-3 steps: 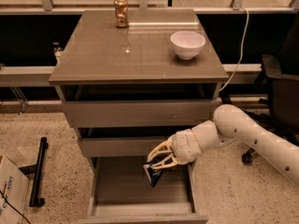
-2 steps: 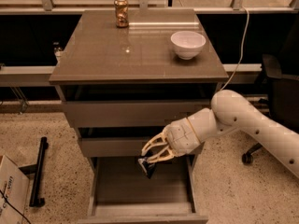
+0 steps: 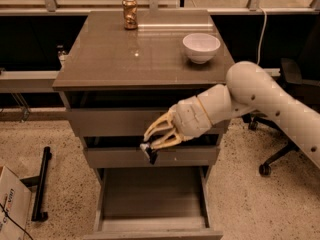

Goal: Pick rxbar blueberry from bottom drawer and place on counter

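Just left of the counter's centre we see a gold can (image 3: 130,12), set well back, so the near top is free for a set-down. Below, the bottom drawer (image 3: 150,231) stands pulled out. Above it, the gripper (image 3: 150,145) pinches the rxbar blueberry (image 3: 150,155) by its upper end, so it hangs before the middle drawer (image 3: 115,156), clear of the tray. To the right sits a white bowl (image 3: 201,47), which we judge the placing should avoid

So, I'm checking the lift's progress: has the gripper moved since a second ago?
Yes. The gripper, shut on the rxbar blueberry, has risen from over the bottom drawer to level with the middle drawer front.
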